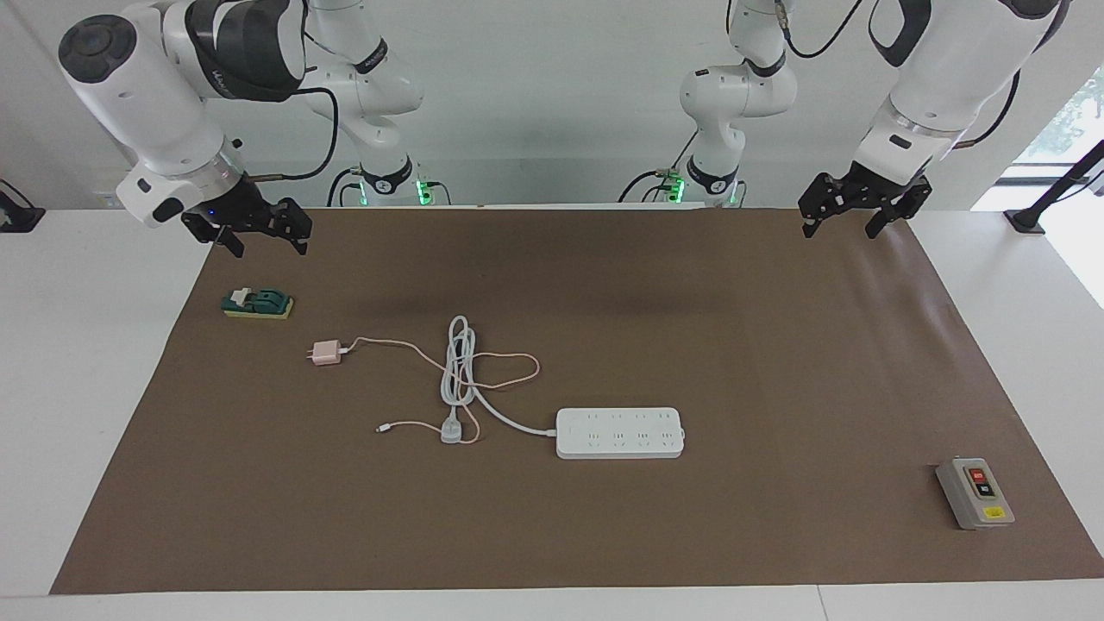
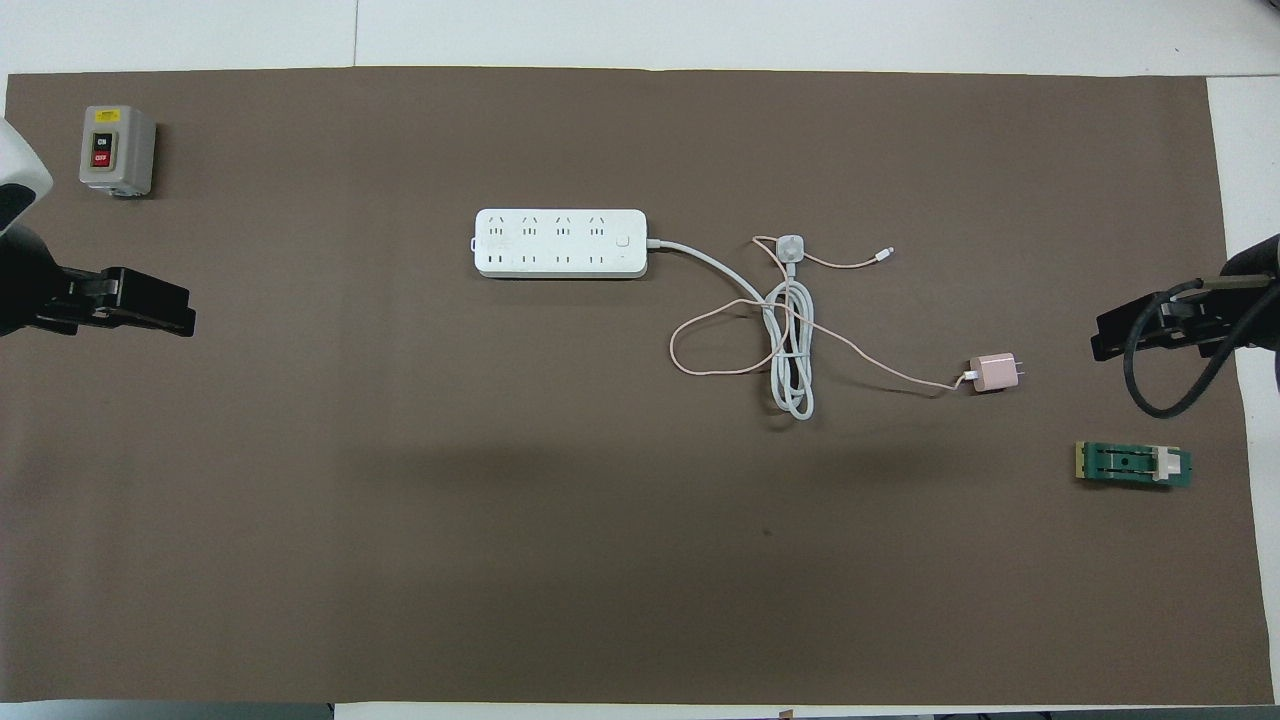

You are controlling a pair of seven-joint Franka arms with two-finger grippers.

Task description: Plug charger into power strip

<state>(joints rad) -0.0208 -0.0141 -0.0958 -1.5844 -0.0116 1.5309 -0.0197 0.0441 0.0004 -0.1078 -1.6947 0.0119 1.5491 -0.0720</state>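
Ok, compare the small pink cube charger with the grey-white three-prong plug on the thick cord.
The pale-pink cube charger trails a thin pink cable; the grey-white three-prong plug ends a thick grey-white cord from the white power strip. The charger lies nearer the robots, toward the right arm's end; the plug lies farther, closer to the strip. Both lie unplugged on the brown mat, their cables crossing.

I see a white surface [image 1: 103, 362] laid with a wide brown mat [image 1: 690, 345] — it covers nearly everything. A plain white wall [image 1: 561, 103] rises at the robots' end. Daylight and greenery show through a window [image 1: 1069, 121] — at the left arm's end.
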